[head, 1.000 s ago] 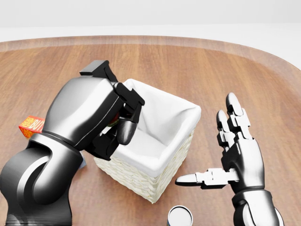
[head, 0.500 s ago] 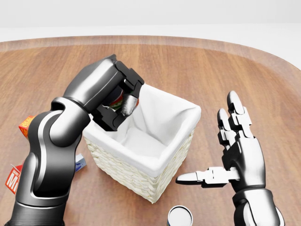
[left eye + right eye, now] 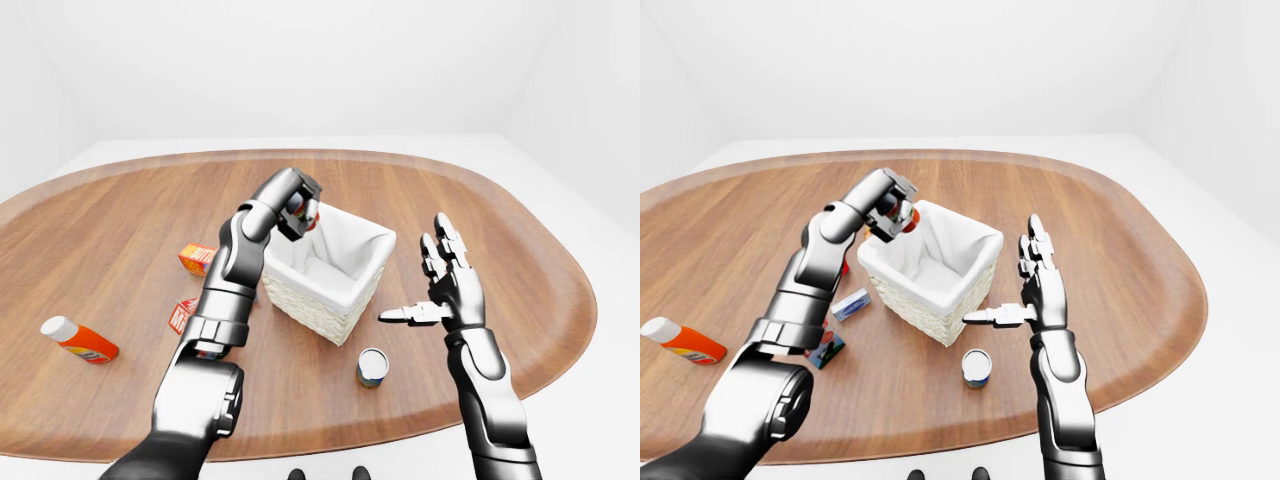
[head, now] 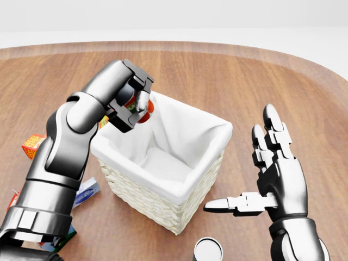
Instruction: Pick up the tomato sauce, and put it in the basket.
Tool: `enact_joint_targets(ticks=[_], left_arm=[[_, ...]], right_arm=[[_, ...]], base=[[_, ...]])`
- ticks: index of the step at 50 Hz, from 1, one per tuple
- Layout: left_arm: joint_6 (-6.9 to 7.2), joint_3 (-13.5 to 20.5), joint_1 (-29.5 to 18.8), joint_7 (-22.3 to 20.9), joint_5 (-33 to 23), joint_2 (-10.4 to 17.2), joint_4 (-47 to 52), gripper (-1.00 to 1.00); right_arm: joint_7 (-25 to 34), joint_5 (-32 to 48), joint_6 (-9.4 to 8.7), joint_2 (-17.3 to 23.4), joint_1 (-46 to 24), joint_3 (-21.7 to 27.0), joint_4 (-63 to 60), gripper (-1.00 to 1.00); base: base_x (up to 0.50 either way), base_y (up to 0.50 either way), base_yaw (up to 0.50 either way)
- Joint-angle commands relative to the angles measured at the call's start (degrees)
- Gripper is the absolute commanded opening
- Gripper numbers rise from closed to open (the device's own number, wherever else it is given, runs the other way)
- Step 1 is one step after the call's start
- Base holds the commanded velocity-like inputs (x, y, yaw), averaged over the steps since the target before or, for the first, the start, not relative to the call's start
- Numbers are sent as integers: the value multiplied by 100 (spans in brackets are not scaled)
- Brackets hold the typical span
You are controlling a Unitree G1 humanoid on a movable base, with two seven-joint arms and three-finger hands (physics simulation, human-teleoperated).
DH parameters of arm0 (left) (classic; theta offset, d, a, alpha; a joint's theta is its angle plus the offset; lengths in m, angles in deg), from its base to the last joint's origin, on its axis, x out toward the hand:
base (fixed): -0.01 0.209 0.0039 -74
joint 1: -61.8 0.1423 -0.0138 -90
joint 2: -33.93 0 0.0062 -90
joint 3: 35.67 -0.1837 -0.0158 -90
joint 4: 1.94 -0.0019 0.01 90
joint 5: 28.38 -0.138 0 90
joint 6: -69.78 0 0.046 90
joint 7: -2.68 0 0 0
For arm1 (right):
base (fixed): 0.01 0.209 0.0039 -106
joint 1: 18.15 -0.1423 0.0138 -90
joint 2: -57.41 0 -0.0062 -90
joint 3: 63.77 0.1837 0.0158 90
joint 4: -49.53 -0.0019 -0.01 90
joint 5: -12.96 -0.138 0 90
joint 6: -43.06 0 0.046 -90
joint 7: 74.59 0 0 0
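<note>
My left hand [image 4: 135, 104] is shut on the tomato sauce [image 4: 147, 112], a small red can of which only a sliver shows between the dark fingers. The hand holds it above the top-left rim of the wicker basket [image 4: 163, 209], which has a white cloth lining [image 4: 217, 130] and stands in the middle of the head view. The basket's inside looks empty. My right hand [image 4: 244, 163] is open, fingers spread and thumb pointing left, just right of the basket and touching nothing.
The round wooden table [image 4: 244, 70] bears a small tin can [image 4: 208, 250] below the basket, an orange box [image 4: 32, 144] and a blue packet [image 4: 87, 193] at the left, a red carton [image 3: 182, 315] and an orange bottle [image 3: 80, 340] lying farther left.
My left arm has lowered and stretched toward the view's top, carrying the tomato sauce from the basket's left side to above its top-left rim. The right hand has not moved.
</note>
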Motion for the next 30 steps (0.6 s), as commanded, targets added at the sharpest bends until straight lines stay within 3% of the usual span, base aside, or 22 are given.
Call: enact_joint_targets(ticks=[1,9,30], left_arm=[[0,53,-768,461,416,128,-1600,-100],[0,18,-1226,558,499,128,-2297,-100],[0,-79,-1620,429,448,-84,-2672,-100]], right_arm=[[2,-8,0,-1,5,-1,-5,100],[10,4,0,-3,4,-7,50,100],[13,32,0,-13,34,-25,98,100]], base=[[0,0,0],[0,0,0],[0,0,0]])
